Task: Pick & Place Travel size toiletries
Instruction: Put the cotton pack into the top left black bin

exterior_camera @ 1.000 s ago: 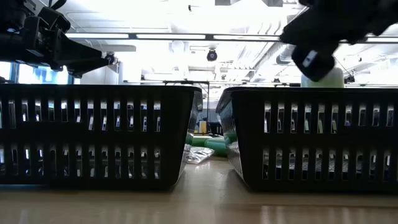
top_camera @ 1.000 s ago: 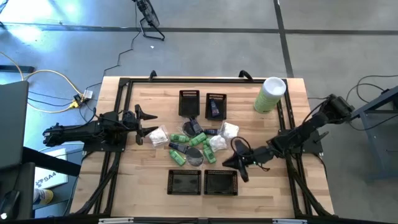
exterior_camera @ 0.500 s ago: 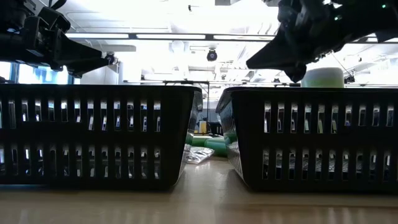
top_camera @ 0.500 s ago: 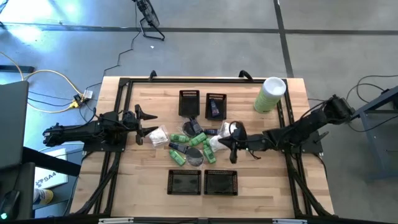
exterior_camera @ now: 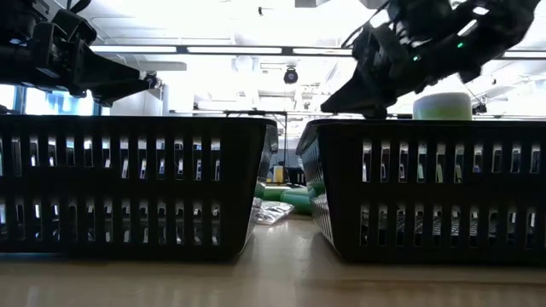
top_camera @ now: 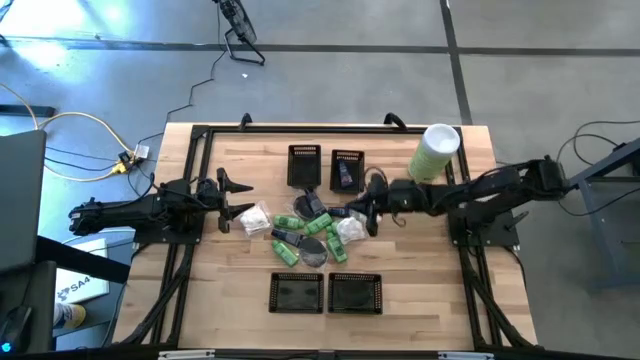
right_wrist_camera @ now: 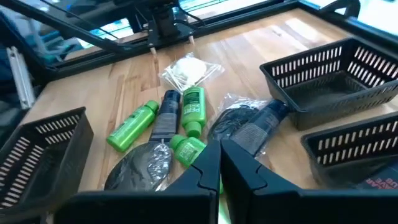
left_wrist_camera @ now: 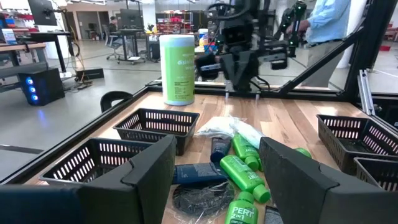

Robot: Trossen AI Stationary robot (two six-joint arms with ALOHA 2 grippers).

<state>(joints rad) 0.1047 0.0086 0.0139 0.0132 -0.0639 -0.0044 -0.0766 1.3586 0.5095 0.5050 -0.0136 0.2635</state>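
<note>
The toiletries lie in a pile mid-table: green bottles (top_camera: 300,220), white crinkly packets (top_camera: 255,218) (top_camera: 352,228), dark blue pieces (top_camera: 288,240) and two grey discs (top_camera: 313,252). My right gripper (top_camera: 368,215) hangs above the pile's right side, over the white packets, and its fingers (right_wrist_camera: 208,163) are shut with nothing between them. Its wrist view looks down on green bottles (right_wrist_camera: 193,107), a clear-wrapped dark piece (right_wrist_camera: 249,127) and a white packet (right_wrist_camera: 186,70). My left gripper (top_camera: 238,200) waits open at the pile's left side, with the pile ahead of its fingers (left_wrist_camera: 149,171).
Two black mesh baskets (top_camera: 304,165) (top_camera: 347,170) stand behind the pile; the right one holds a dark blue item. Two more (top_camera: 297,292) (top_camera: 356,293) stand at the near edge. A tall pale-green cylinder (top_camera: 434,152) stands at the far right. A person (left_wrist_camera: 329,22) is beyond the table.
My right gripper has swung from beside the near right basket toward the table's far edge and a little left, ending above the right side of the pile. The pile itself has kept its place.
</note>
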